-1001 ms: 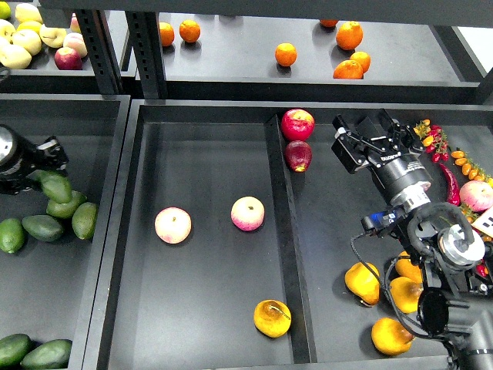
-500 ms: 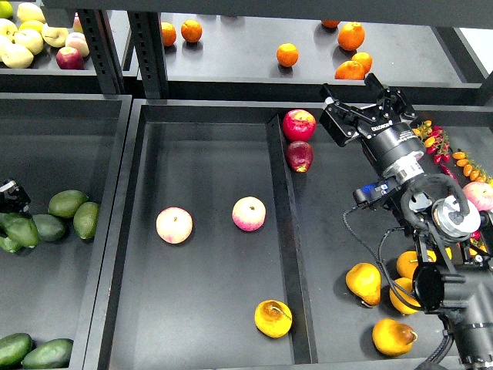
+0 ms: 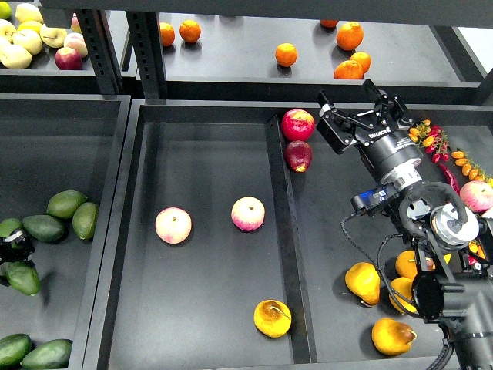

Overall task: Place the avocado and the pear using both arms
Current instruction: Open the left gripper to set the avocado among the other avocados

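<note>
Avocado just below left claw, touching

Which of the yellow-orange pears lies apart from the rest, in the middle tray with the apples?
The pear at the middle tray's front right corner. The other pears cluster in the right-hand tray, beneath the right arm.

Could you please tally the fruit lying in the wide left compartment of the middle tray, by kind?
Pink-yellow apples: 2
Pear: 1
Total: 3
</note>
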Controlling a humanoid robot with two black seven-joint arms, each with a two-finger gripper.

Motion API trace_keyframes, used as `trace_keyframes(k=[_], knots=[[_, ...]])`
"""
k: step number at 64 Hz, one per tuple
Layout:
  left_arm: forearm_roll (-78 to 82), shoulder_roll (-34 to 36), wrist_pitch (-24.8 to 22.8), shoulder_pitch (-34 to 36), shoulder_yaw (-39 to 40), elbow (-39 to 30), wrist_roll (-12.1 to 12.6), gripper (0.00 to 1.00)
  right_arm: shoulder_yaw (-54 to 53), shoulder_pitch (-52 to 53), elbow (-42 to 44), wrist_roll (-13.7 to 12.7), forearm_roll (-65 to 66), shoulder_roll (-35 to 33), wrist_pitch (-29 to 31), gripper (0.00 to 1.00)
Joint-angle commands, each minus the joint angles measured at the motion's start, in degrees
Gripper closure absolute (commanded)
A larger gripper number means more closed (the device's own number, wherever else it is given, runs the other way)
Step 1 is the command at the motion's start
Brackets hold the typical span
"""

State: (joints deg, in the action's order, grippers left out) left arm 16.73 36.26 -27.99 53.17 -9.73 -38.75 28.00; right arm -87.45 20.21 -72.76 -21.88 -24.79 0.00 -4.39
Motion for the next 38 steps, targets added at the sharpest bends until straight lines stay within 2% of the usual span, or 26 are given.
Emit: trace_keyframes(k=[1, 38], knots=[[0.1, -1.3, 0.0, 0.0, -0.1, 0.5, 0.0, 0.62, 0.0, 0.0, 0.0, 0.0, 0.0, 0.0, 0.0, 0.00], [0.3, -6.5, 0.0, -0.3, -0.5, 5.2, 0.0, 0.57, 0.0, -1.0, -1.3, 0.0, -0.1, 0.0, 0.1, 0.00]])
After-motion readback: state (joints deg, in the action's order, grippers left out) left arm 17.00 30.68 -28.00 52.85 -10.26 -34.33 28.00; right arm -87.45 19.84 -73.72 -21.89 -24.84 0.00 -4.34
